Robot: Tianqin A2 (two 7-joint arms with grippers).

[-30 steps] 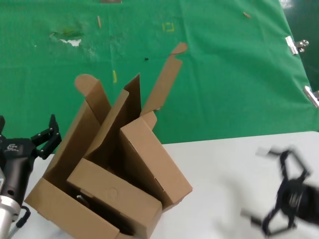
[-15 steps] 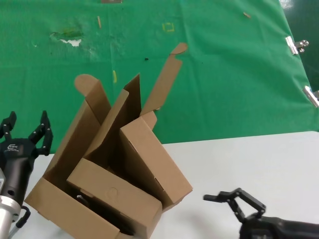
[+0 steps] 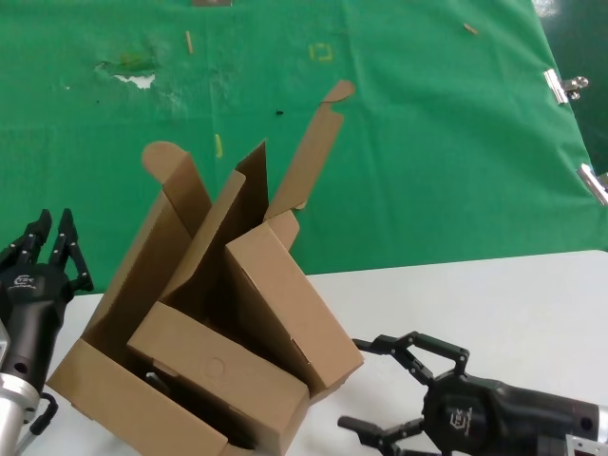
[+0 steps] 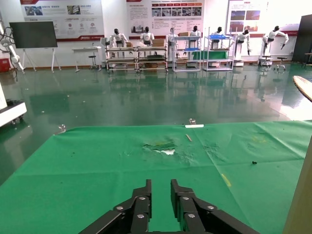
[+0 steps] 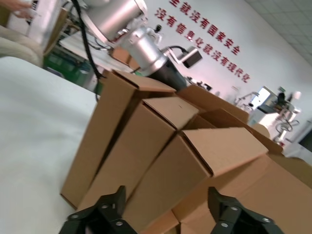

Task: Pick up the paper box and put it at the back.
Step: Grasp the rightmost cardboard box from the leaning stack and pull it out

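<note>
Nothing gripped yet. Boxes [image 3: 214, 332] are sitting nested on the white table [image 3: 513, 294], front left, just short of the green back [image 3: 427, 142]. Right gripper [image 3: 404, 389] is touching them, jaws apart. Left gripper [image 3: 47, 249] is idling left, fingers nearly together. Grasp, lift and placement remaining.

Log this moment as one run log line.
right hand: open, low, facing nested boxes, in contact | left hand: nearly shut, beside boxes | green cloth: no box
</note>
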